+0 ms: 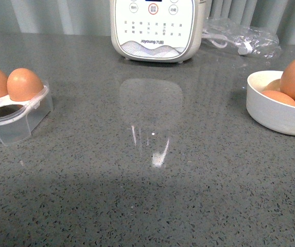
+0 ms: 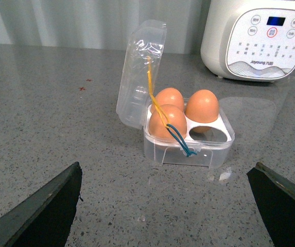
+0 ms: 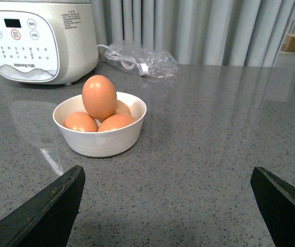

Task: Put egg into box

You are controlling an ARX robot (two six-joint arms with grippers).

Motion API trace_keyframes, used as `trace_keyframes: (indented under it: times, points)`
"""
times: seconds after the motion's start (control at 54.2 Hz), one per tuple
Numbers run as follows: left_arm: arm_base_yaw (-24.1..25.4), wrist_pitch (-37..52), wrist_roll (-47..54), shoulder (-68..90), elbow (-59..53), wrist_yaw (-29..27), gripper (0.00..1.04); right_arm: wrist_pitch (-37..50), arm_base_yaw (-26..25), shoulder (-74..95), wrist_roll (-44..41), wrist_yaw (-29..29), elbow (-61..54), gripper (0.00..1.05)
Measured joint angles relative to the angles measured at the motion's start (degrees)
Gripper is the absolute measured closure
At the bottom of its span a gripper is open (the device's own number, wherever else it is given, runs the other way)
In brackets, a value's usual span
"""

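— What lies before you, biggest first?
— A grey speckled tabletop, with a white cooker at twelve o'clock.
— And your claws?
— Both are spread wide and grip nothing. My left claw faces the box, and my right claw faces the bowl.
— Where do those sit?
— The white bowl is at three o'clock, piled with brown eggs. The clear box is at nine o'clock, its lid raised. It holds three more eggs and one cup is empty.
— And the egg?
— The egg stands on end atop the others in the bowl, well apart from the box.
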Motion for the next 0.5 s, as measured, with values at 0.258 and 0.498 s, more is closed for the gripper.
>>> trace_keyframes:
  times: [0.258,0.498]
  points:
    - [0.0,0.0,0.0,0.0,0.0,0.0,0.07,0.0,0.0,0.0,0.0,0.0,0.0,0.07]
    - [0.0,0.0,0.0,0.0,0.0,0.0,0.07,0.0,0.0,0.0,0.0,0.0,0.02,0.07]
